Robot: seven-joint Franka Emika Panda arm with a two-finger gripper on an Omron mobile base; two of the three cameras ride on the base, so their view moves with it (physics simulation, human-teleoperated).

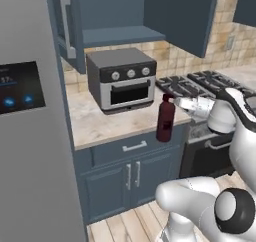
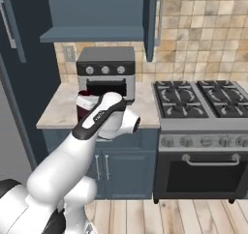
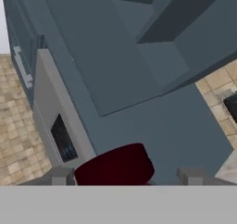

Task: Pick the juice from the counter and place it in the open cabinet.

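The juice point(image 1: 165, 120) is a slim dark maroon bottle, upright, held in the air just before the front edge of the narrow marbled top. My gripper point(image 1: 171, 102) is shut on its neck from the right. In the hand view the dark-red cap point(image 3: 115, 165) sits between my fingertips point(image 3: 60, 176). In the right base view my arm hides most of the juice point(image 2: 83, 102). The open cabinet point(image 1: 120, 35) hangs above and to the left, with its blue shelf point(image 2: 92, 33) bare and its handled door point(image 1: 67, 26) swung out. The island counter is out of view.
A toaster oven point(image 1: 122, 78) stands on the narrow marbled top point(image 1: 100, 123) under the cabinet. A gas stove point(image 2: 201, 97) is to the right and a grey fridge point(image 1: 30, 136) to the left. The cabinet's right door point(image 1: 185, 16) juts forward overhead.
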